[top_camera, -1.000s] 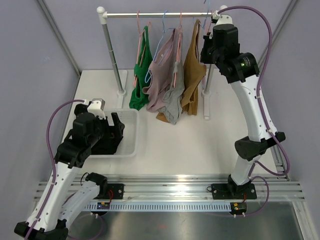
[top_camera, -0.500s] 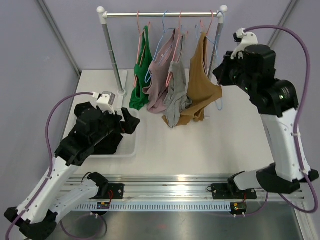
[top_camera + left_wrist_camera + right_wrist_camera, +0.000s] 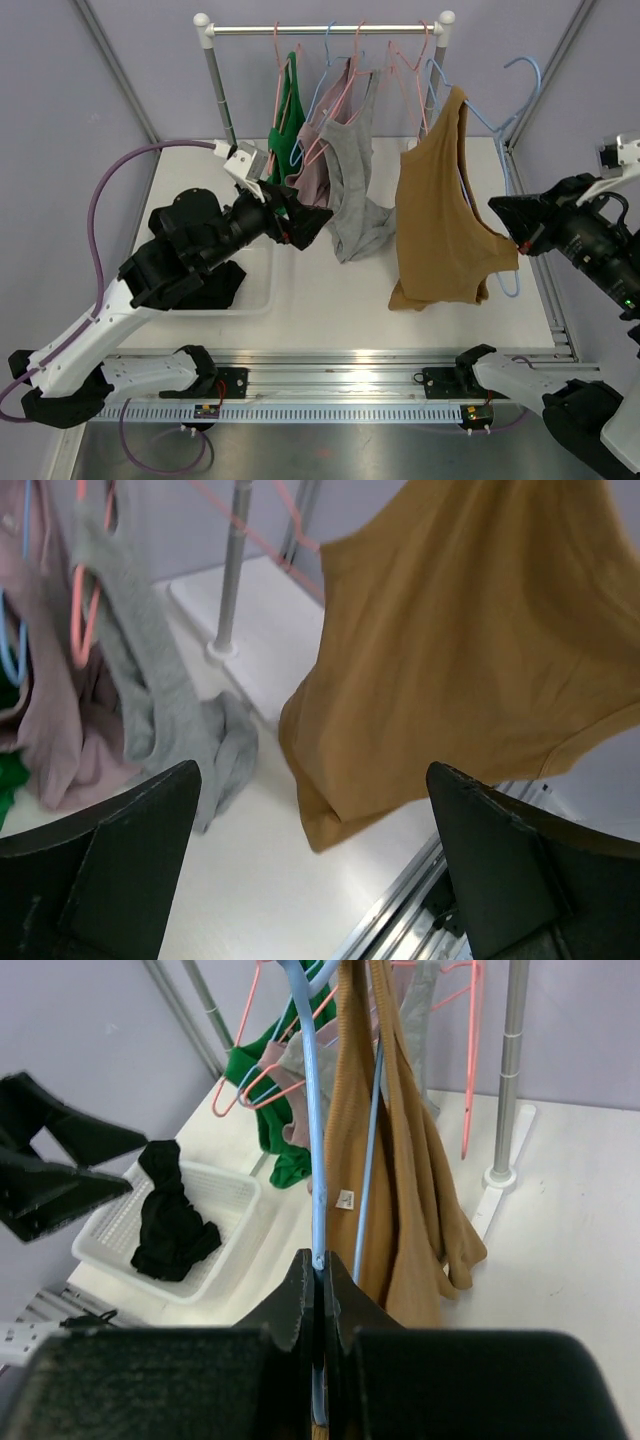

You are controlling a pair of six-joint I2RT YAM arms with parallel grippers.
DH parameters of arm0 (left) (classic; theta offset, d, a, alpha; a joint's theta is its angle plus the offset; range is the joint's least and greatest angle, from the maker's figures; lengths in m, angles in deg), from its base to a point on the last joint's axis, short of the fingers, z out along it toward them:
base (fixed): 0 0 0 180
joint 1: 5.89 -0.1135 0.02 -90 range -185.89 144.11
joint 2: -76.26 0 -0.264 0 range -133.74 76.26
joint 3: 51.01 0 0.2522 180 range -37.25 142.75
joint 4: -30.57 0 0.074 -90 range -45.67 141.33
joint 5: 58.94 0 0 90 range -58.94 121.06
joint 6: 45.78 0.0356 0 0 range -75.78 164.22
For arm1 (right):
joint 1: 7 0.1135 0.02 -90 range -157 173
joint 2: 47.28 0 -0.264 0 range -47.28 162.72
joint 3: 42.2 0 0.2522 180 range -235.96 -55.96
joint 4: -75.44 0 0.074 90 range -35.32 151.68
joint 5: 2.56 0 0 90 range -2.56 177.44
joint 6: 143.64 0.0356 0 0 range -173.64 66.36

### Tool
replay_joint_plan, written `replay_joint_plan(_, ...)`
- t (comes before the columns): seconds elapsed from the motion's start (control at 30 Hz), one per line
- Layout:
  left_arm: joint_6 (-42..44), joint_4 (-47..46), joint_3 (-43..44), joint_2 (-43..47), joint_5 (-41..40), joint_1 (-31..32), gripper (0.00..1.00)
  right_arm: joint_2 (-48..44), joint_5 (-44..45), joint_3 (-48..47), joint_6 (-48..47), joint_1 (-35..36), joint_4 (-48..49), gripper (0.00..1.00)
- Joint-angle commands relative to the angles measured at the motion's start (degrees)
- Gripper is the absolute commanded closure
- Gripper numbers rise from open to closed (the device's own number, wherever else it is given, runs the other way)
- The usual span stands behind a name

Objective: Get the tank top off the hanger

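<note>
The mustard-brown tank top (image 3: 440,215) hangs on a light blue hanger (image 3: 520,90), off the rail and above the right side of the table. My right gripper (image 3: 512,235) is shut on the hanger's shoulder wire at the garment's right edge. In the right wrist view the blue hanger wire (image 3: 315,1160) runs up from between my closed right gripper (image 3: 322,1270), with the tank top (image 3: 400,1200) just behind it. My left gripper (image 3: 305,222) is open and empty, raised left of the tank top. In the left wrist view the left gripper (image 3: 312,780) faces the tank top (image 3: 470,650).
The clothes rail (image 3: 320,30) at the back holds green (image 3: 283,120), pink (image 3: 325,130) and grey (image 3: 350,190) garments on hangers. A white basket (image 3: 262,290) with a black garment (image 3: 215,285) sits at the left. The rail's right post (image 3: 505,1070) stands behind the tank top.
My right arm has taken the hanger with the tank top off the rail and swung it right and toward the near edge. My left arm has risen from the basket and moved right.
</note>
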Motion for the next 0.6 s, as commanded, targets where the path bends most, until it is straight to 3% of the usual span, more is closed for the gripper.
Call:
replay_joint_plan(0.0,4.0,-7.1,4.9,-1.9,0.4,3.1,0.01,-0.8,-5.7,-0.1,-0.6,0.4,-1.2,1.00)
replay_joint_plan(0.23,7.7,-14.2,7.9,-8.0,-2.9,8.3,0.01,-4.5,-18.4,14.8,-0.1,0.4,2.1,1.00)
replay_joint_plan(0.47,8.9,-15.8,6.9,-13.2,-6.8,8.5,0.02,-5.5,-25.7,20.5,1.7,0.4,7.0,1.00)
replay_joint_plan(0.57,9.2,-16.2,6.0,-14.9,-7.5,8.5,0.08,-5.6,-28.2,21.7,1.8,0.4,8.6,1.00)
